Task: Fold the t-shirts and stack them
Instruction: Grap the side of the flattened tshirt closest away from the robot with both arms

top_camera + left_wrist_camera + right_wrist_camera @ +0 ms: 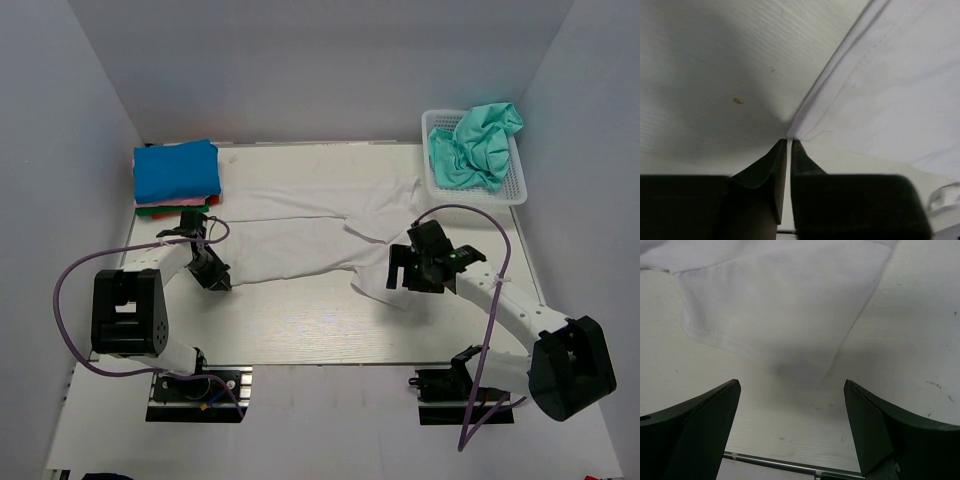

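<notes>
At the white t-shirt's corner, the left end effector pinches cloth; the right end effector gapes wide nearby.

We're looking down on a white table, faint wood grain running left to right across the top. Plain pale grey panels box it in: the left wall, the far wall, the right wall, all slanting in towards the tabletop. The light is soft and even. Up close, a small tan speck, fine dark scuffs, and gentle grey shadows on the wood.
</notes>
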Robot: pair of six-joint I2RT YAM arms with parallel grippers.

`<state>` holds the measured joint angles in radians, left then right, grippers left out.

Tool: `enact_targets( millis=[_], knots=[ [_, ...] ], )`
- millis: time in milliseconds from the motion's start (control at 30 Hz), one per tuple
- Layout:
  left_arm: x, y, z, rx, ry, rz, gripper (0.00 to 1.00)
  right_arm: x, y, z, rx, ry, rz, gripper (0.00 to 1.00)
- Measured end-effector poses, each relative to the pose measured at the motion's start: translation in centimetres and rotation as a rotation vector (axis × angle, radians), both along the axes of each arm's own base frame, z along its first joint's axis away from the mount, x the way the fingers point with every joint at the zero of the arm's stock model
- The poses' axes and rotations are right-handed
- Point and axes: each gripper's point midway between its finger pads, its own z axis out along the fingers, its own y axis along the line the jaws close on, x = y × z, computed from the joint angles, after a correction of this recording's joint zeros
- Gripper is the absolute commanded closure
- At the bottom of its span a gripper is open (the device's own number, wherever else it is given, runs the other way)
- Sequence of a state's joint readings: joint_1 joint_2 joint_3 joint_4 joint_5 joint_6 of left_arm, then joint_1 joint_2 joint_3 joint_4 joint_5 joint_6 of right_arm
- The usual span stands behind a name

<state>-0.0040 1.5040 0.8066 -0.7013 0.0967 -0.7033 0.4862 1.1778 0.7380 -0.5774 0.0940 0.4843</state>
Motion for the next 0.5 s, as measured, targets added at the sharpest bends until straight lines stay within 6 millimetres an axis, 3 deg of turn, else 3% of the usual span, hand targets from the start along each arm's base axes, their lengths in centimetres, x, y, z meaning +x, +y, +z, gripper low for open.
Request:
enact_targets(
  millis=[100,267,500],
  knots=[
    [-0.2,-0.1,-0.2,-0.004,0.006,-0.007,1.0,-0.4,0.3,-0.4,-0.004,0.015,0.008,0.1],
    [-0.7,-0.4,-0.6,-0.021,0.031,-0.011,1.0,-1.6,0.7,-1.6,-0.008,0.06,0.039,0.17],
    [-0.3,-0.3,-0.5,-0.021,0.026,-0.011,1.0,-3.5,0.9,-4.3,-0.051,0.153,0.083,0.18]
  ],
)
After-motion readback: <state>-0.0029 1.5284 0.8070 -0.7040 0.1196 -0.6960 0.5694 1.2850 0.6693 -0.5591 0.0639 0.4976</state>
